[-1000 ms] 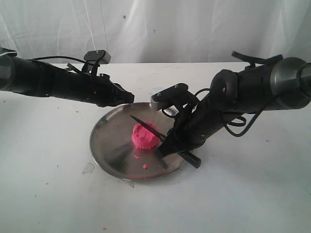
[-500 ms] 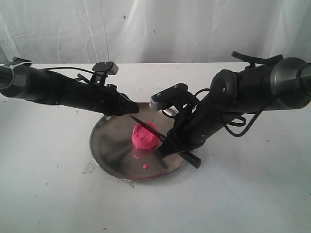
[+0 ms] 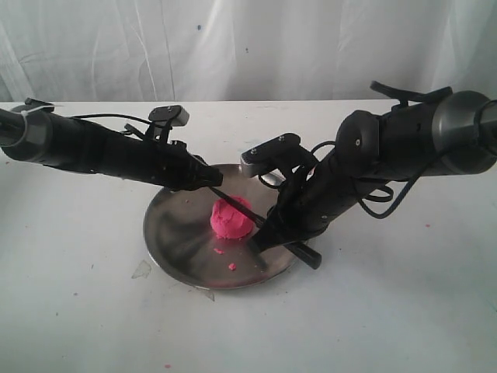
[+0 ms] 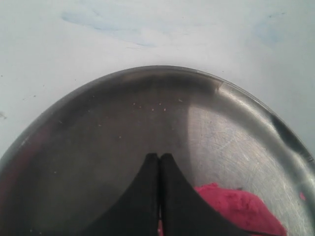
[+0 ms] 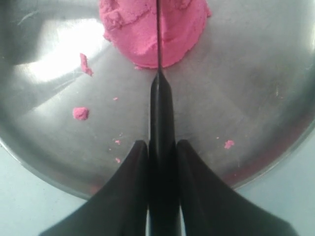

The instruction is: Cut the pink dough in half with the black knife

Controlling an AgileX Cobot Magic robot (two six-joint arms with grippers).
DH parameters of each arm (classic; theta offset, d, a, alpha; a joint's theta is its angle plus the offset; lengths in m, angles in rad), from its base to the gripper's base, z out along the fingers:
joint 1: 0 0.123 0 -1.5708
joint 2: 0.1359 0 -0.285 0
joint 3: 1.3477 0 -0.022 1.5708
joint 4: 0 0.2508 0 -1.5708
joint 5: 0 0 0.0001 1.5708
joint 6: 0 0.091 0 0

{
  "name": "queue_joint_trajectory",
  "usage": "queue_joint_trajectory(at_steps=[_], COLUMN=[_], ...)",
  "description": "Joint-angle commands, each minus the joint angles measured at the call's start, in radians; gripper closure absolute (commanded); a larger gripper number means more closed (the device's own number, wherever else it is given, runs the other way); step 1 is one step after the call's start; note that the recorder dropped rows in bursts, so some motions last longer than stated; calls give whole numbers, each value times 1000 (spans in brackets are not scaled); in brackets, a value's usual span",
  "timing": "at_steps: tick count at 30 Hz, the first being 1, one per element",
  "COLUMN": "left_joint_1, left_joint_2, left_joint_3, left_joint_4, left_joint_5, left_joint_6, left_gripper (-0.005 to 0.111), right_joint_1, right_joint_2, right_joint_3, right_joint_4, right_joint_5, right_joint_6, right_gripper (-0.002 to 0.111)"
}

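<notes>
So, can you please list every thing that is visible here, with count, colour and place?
pink dough: one lump, bright pink, near the middle of the plate, under the blade
black knife: one, black, blade lying across the top of the dough
pink crumbs: several, pink, scattered on the plate beside the dough
plate: one, steel grey, on the table
table: one, white
backdrop: one, white cloth, behind the table
left gripper: black, jaws shut, over the plate
right gripper: black, jaws clamping the knife handle
</notes>
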State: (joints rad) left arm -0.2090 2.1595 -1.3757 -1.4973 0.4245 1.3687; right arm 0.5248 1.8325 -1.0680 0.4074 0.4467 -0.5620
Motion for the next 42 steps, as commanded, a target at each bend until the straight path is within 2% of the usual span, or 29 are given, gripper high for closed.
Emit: queue_joint_trajectory(at_steps=[1,32,42], left_joint_1=[-3,-3,-3], left_joint_2=[15,45,-30], left_joint_3=[-4,-4,-10], left_joint_4=[-5,40,65], left_joint_5=[23,60,37], left_joint_6=[-1,-5,-5], left_gripper=[107,107,107], right_joint_1=[3,3,3], right_joint_2=[-4,31,38], right_joint_3=[-7,-29,-27], right_joint_4=[2,0,-1], right_joint_5=[12,42,42], right_joint_6=[-10,-15,-15], right_gripper=[108,108,108])
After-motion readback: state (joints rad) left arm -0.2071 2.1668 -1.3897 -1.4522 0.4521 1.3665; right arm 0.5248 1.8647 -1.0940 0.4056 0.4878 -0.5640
